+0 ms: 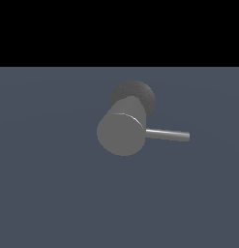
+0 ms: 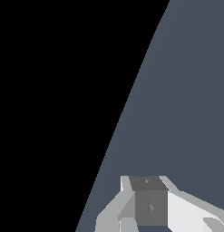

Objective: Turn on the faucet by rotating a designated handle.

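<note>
Faucet (image 1: 122, 133) near middle of exterior view, grey cylinder on darker speckled base (image 1: 140, 93); handle (image 1: 168, 134) projects from cylinder side toward exterior view's right; blue-grey floor (image 1: 48, 184) around; gripper (image 2: 149, 204) only in wrist view, faucet not visible there; jaws apart or together, cannot tell.

Your gripper (image 2: 147, 206) shows only in the wrist view, and only partly: a white, angular body with a dark grey block at its middle, cut off by the picture's edge. You can't tell from here whether the jaws stand apart or together. In the exterior view, no part of your arm appears at all.
</note>
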{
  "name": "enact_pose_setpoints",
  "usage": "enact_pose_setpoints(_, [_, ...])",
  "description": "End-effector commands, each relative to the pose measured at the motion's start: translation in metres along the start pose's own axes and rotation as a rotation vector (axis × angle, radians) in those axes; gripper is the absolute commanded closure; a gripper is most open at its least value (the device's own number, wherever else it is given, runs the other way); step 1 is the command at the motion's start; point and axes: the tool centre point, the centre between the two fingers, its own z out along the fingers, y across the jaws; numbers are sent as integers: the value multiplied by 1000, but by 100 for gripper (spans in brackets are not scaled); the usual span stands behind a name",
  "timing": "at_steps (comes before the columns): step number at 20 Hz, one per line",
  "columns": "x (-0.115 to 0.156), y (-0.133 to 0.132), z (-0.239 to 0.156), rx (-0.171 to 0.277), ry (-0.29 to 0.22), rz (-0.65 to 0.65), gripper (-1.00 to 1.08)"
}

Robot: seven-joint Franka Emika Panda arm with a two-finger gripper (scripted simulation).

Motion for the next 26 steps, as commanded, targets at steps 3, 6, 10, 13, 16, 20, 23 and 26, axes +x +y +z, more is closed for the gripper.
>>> enact_pose_setpoints(3, [18,9,-25,165,102,45,108])
enact_pose_setpoints(6, [29,19,-43,269,173,82,108])
enact_pose_setpoints(10, [44,38,-67,400,271,141,108])
enact_pose_setpoints(13, [54,57,-84,493,347,191,108])
enact_pose_setpoints(16, [63,79,-100,579,426,248,108])
enact_pose_setpoints(20, [72,116,-120,684,534,333,108])
enact_pose_setpoints(23, [76,146,-133,752,613,402,108])
enact_pose_setpoints(26, [78,174,-141,806,683,466,108])
